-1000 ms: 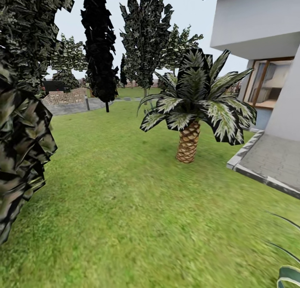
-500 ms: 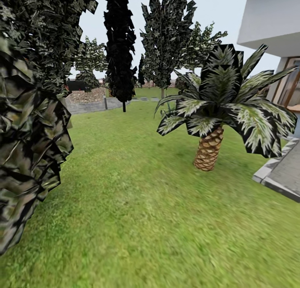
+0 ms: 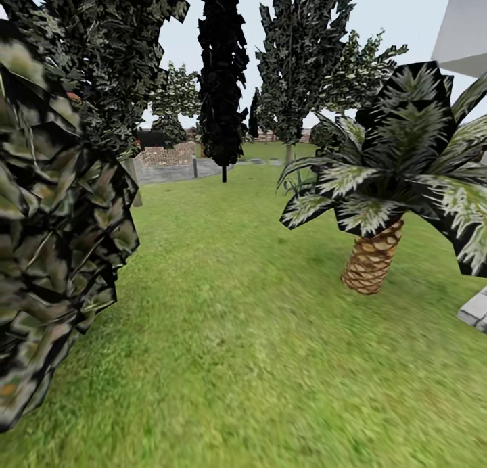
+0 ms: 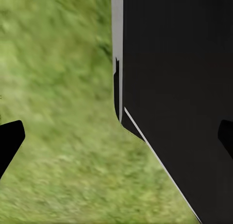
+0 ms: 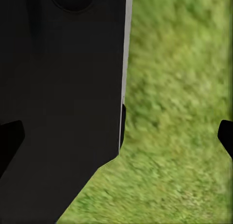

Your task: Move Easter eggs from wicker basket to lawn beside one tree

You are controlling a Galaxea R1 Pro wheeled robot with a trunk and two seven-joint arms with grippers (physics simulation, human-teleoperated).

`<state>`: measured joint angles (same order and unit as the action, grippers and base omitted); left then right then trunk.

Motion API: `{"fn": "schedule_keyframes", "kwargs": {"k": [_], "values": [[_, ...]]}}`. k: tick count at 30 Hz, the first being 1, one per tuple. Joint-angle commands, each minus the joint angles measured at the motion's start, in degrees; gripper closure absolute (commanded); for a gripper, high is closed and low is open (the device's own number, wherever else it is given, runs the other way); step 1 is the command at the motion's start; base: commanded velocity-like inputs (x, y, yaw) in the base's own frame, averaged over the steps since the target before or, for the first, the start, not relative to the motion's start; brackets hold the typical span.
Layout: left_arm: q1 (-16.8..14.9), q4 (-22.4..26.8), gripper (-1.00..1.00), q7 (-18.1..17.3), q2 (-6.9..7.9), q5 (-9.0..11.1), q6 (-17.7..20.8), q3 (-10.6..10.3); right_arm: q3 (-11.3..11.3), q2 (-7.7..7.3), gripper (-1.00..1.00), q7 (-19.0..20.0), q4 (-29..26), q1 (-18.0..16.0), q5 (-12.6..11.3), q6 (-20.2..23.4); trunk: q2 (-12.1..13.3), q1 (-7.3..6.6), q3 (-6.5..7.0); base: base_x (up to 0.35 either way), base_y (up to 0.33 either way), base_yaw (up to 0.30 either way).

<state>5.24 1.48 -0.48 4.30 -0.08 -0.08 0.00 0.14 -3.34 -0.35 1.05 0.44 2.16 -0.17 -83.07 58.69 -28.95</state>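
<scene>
The lawn (image 3: 223,299) is the one task thing your head camera gives you: mottled green grass running from under you to a distant paved strip. No basket and no eggs appear, so you are in transit and cannot yet judge where they lie. A short palm (image 3: 372,262) with a scaly tan trunk stands on the grass to your right front, a mass of dark leaves (image 3: 54,238) crowds in close on your left, and a narrow near-black cypress (image 3: 222,76) rises far ahead, with other leafy trees beside it. A corner of the white house (image 3: 467,28) and a bit of paving kerb (image 3: 475,311) sit at the right edge.

In the left wrist view, the left gripper (image 4: 119,136) hangs over grass beside your dark body panel (image 4: 179,97); its fingertips sit far apart at the frame edges, nothing between them, which suits an arm tucked for driving.

In the right wrist view, the right gripper (image 5: 119,136) mirrors that: fingertips spread wide, empty, over grass beside the dark panel (image 5: 58,97).
</scene>
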Motion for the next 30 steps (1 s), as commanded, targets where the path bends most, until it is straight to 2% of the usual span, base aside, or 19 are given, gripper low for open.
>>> {"fn": "schedule_keyframes", "kwargs": {"k": [1,30], "values": [[0.03,0.10,-1.00,-0.05,0.01,-0.01,-0.01,0.00,0.09,-0.05,-1.00,0.04,0.00,0.00,0.63,0.15,-0.01,0.04,-0.03,0.338,0.000,0.010],[0.03,0.10,-1.00,-0.05,0.01,-0.01,-0.01,0.00,-0.25,-0.07,-1.00,0.00,0.00,0.00,0.16,0.01,-0.01,0.04,-0.03,0.338,0.000,0.000]]}}
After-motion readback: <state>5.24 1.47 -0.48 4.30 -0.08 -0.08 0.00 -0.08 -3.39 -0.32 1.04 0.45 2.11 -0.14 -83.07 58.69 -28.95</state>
